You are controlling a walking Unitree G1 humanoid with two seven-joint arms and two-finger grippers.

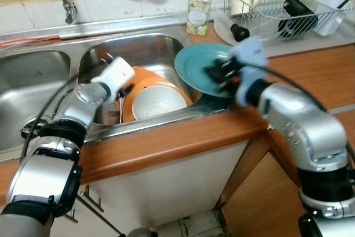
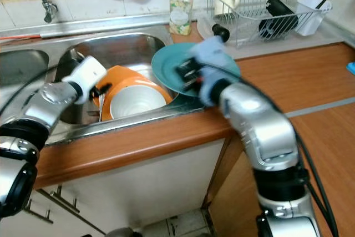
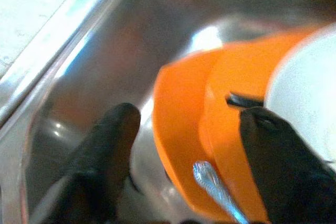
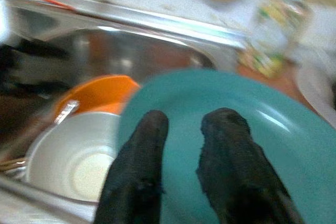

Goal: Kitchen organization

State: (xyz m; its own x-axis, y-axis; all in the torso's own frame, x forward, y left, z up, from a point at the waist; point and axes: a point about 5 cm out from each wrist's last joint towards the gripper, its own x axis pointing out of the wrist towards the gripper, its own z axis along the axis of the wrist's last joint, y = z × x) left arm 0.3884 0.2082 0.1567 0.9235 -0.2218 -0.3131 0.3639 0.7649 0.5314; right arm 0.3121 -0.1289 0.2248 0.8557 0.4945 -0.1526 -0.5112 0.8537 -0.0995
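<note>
Left gripper (image 3: 184,135) is down inside the steel sink (image 3: 63,72), fingers spread wide apart. One black finger (image 3: 105,156) sits over the bare sink floor near the sink wall; the other finger (image 3: 283,166) lies against the orange bowl (image 3: 231,103), close to its white inside (image 3: 304,72). A second orange dish (image 3: 176,124) lies beneath that bowl, its rim falling between the two fingers. A silver utensil handle (image 3: 215,190) lies across the orange rim. Small dark mark on the bowl, can't tell what. Picture is blurred.
</note>
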